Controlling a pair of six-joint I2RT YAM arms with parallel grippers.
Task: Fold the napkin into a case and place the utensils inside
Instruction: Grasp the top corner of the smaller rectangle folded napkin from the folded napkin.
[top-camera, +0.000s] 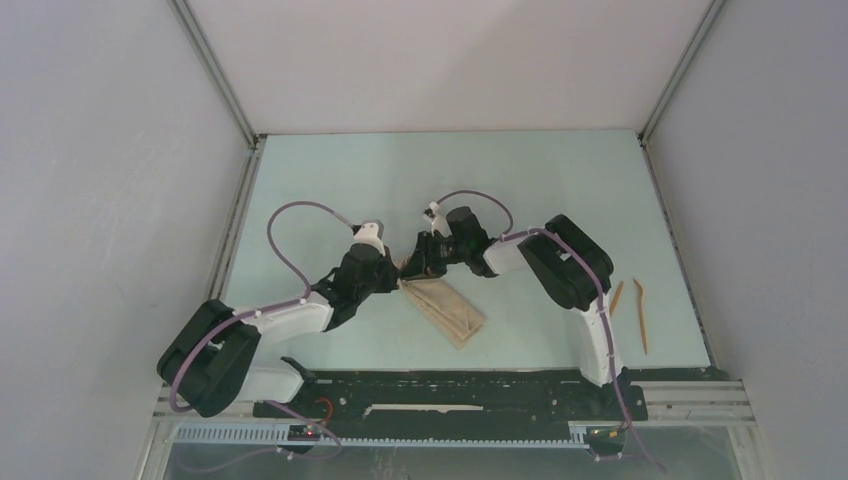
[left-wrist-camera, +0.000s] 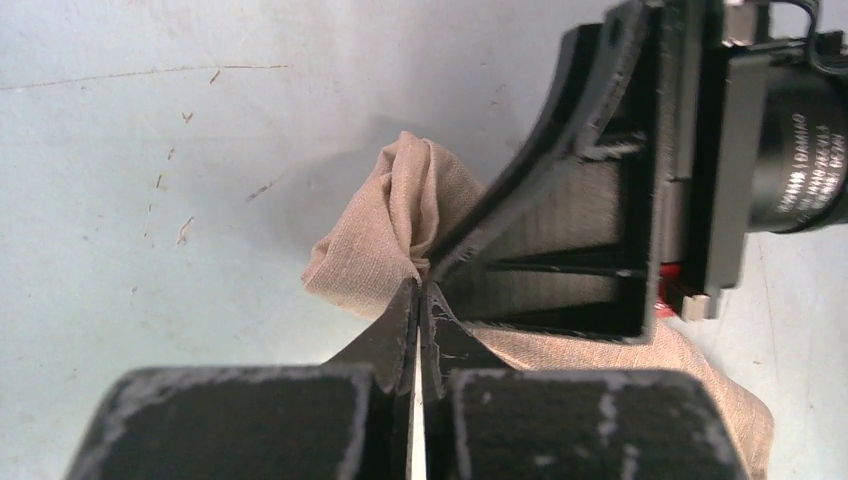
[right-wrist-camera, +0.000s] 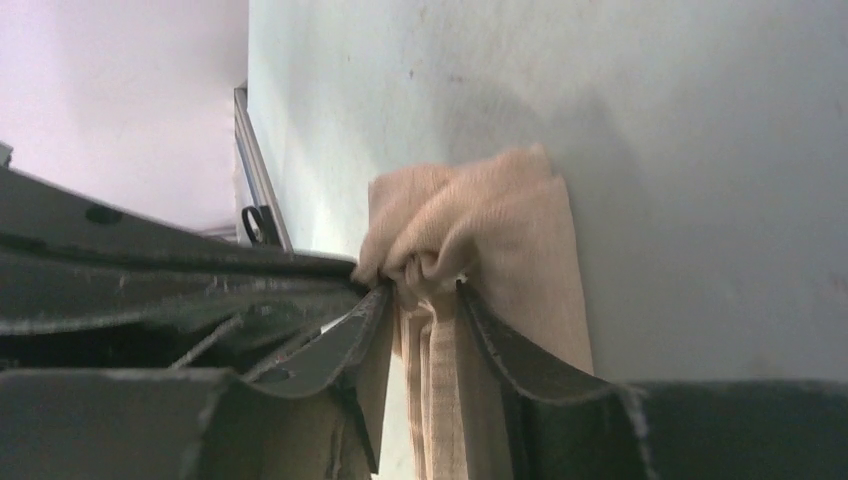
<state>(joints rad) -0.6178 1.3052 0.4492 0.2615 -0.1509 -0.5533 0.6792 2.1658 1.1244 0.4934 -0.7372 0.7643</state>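
The beige napkin (top-camera: 450, 310) lies on the table as a narrow folded strip running diagonally, its far end bunched up between both grippers. My left gripper (top-camera: 398, 274) (left-wrist-camera: 420, 286) is shut, its tips pinching the gathered cloth (left-wrist-camera: 400, 215). My right gripper (top-camera: 416, 262) (right-wrist-camera: 425, 292) faces it tip to tip. Its jaws are partly open with folded layers of the napkin (right-wrist-camera: 500, 215) between them and a sliver of light beside the cloth. The utensils, two thin orange sticks (top-camera: 617, 298) (top-camera: 641, 314), lie apart from the cloth at the right of the table.
The pale green table (top-camera: 330, 180) is boxed in by white walls with metal rails at left (top-camera: 236, 215) and right (top-camera: 672, 215). The right arm's elbow (top-camera: 570, 262) stands between the napkin and the sticks. A black base rail (top-camera: 450, 385) runs along the near edge.
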